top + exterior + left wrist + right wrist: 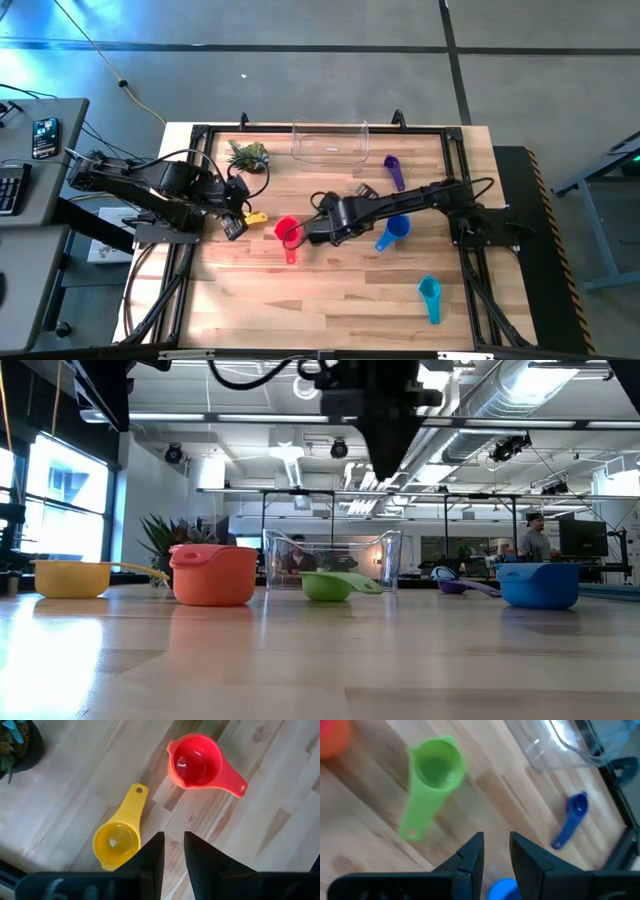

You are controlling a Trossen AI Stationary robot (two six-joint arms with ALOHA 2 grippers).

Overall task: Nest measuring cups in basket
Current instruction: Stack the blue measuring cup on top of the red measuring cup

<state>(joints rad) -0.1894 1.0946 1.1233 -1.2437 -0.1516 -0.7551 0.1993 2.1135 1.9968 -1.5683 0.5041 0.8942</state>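
Several measuring cups lie apart on the wooden table, each resting on its base. The yellow cup (117,840) and the red cup (196,762) lie just ahead of my left gripper (174,845). It hangs above the table at the left (238,226), its fingers a little apart with nothing between them. My right gripper (496,847) hovers near the table's middle (316,234), above the green cup (436,766), also narrowly open around nothing. The blue cup (394,230), the purple cup (394,171) and the teal cup (430,297) lie to the right. The clear basket (330,143) stands at the far edge.
A small spiky plant in a dark pot (248,156) stands at the far left of the table, beside the basket. A dark frame (200,131) runs round the tabletop. Bare wood lies along the near edge (330,310).
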